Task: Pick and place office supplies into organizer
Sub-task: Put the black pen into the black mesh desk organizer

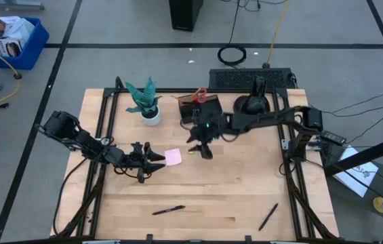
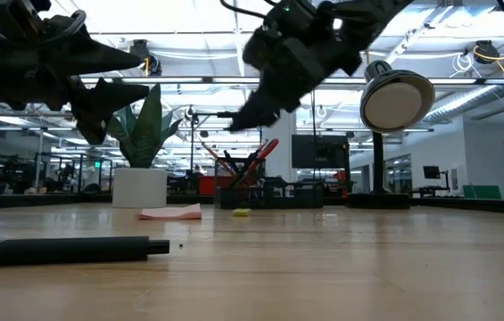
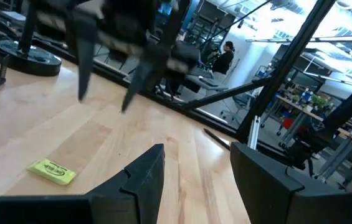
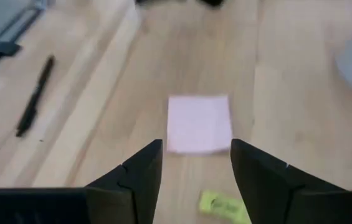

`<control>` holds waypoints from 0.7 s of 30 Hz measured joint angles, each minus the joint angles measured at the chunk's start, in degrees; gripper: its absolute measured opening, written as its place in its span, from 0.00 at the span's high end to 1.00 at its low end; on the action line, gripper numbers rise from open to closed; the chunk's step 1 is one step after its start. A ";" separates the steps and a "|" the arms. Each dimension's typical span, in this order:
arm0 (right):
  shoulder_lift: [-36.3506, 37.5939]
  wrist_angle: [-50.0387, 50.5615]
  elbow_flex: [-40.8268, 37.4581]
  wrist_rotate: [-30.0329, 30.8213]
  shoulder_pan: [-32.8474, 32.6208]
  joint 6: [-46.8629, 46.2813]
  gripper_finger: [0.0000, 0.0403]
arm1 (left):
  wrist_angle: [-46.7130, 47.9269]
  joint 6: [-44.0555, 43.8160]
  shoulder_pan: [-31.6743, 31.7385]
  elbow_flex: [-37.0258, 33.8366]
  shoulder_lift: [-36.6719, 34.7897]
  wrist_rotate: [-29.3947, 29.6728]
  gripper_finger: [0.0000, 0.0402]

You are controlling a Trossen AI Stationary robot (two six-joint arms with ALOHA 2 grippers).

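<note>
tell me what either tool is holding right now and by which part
Nothing is held. The left tool and the right tool both stand open and empty above the table.

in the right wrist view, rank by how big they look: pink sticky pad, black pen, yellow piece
1. pink sticky pad, largest in area
2. black pen, longer but thin
3. yellow piece, smallest, though nearest the camera and partly hidden

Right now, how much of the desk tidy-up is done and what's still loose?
Done: red-handled scissors and some pens stand in the organizer.
In hand: nothing; the right claw hangs open over the pink pad and yellow piece, left claw open beside the pad.
Left: those, plus two pens.
</note>
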State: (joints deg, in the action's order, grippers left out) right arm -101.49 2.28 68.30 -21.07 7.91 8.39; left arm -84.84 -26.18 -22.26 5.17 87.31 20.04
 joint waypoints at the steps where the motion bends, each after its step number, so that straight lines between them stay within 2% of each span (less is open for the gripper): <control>1: 0.00 -1.13 -1.53 1.68 -1.22 -1.91 0.56 | 0.10 -0.21 0.00 0.00 0.00 0.26 0.54; 5: 0.41 -5.16 -7.43 3.12 -6.47 -8.68 0.57 | 0.92 -1.09 0.00 0.00 0.00 1.64 0.54; 9: 1.09 -14.75 -13.26 2.99 -11.41 -11.32 0.57 | 1.17 -1.49 0.01 0.00 0.00 1.78 0.54; 15: 0.74 -39.75 -23.29 4.08 -19.89 -10.55 0.57 | 0.93 -4.24 0.00 0.00 0.00 -0.52 0.54; 18: 0.25 -49.76 -27.26 13.66 -24.45 -10.27 0.58 | 0.83 -2.40 0.08 0.00 0.00 0.06 0.54; 21: -0.86 -52.95 -27.41 20.74 -28.38 -9.30 0.58 | 1.11 -2.53 0.07 0.00 0.00 1.26 0.54</control>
State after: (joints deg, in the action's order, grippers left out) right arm -102.35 -50.67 40.89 -0.33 -20.47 -0.91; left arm -83.73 -28.71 -22.20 5.17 87.31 21.30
